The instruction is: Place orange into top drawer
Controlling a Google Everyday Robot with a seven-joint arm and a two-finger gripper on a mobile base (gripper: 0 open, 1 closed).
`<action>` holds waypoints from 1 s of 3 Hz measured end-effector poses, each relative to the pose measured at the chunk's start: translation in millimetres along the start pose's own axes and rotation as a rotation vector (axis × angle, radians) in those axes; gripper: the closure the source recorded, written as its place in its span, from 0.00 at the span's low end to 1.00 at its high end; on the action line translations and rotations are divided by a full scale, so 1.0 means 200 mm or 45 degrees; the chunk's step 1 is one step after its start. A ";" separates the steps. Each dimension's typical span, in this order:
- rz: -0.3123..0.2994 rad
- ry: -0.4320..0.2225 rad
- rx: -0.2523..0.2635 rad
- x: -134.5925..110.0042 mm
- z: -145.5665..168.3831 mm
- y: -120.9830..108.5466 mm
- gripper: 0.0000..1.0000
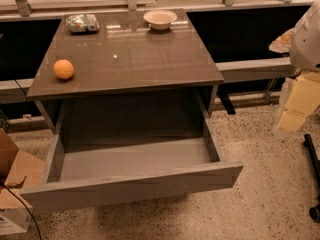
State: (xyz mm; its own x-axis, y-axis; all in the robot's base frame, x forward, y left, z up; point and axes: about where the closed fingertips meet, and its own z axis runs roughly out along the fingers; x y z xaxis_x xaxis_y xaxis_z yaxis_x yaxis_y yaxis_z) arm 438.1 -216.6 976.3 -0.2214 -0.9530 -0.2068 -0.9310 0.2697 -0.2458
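Observation:
The orange (63, 69) sits on the left side of the brown table top (135, 59), near its left edge. The top drawer (131, 160) below the table top is pulled out wide; its grey inside is empty. My gripper (296, 109) hangs at the right edge of the camera view, pale yellow under a white arm part (306, 34). It is to the right of the table and drawer, far from the orange, and holds nothing that I can see.
A white bowl (160, 19) and a green-and-white snack bag (83, 23) stand at the back of the table. A cardboard box (15, 184) lies on the floor at the left of the drawer. A black leg (313, 159) is at the right.

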 end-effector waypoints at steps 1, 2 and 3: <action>0.000 0.000 0.000 0.00 0.00 0.00 0.00; -0.028 -0.075 0.021 -0.10 0.02 -0.03 0.00; -0.102 -0.200 -0.001 -0.32 0.09 -0.08 0.00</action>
State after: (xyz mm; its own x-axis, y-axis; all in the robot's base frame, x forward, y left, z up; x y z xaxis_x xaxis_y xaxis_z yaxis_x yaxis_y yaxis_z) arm 471.8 -156.5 976.3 -0.0981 -0.9381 -0.3322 -0.9441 0.1934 -0.2671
